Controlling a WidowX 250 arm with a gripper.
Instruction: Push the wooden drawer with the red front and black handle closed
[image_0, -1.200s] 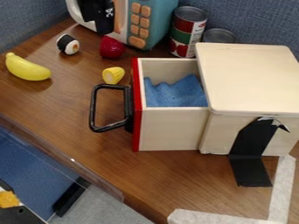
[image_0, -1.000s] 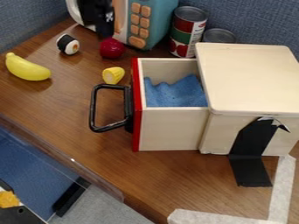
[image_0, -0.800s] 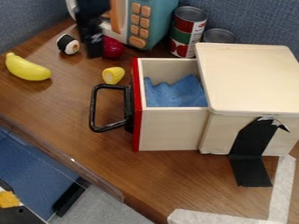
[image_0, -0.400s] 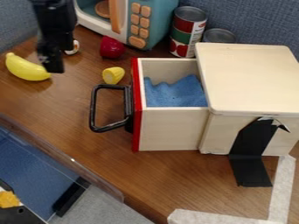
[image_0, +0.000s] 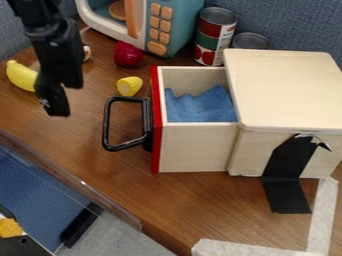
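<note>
Clock directions are running from my pincer. The wooden counter (image_0: 194, 200) is carrying everything. At 3 o'clock a pale wooden box (image_0: 287, 90) is standing, its red-fronted drawer (image_0: 197, 147) sliding partly out. At 1 o'clock a toy microwave (image_0: 180, 27) is standing. My black pincer (image_0: 61, 100) is hanging over the counter; how far open it is, I cannot tell, and I am seeing nothing in its hold. At 2 o'clock 2 cans (image_0: 217, 37) are standing; at 3 o'clock a blue cloth (image_0: 200, 105) is lying inside the drawer. The yellow banana (image_0: 20, 75) is lying at 10 o'clock, its right part hiding behind my pincer. Between 1 and 2 o'clock a red apple (image_0: 128, 54) is sitting; nearer 3, a yellow stub (image_0: 129, 86).
</note>
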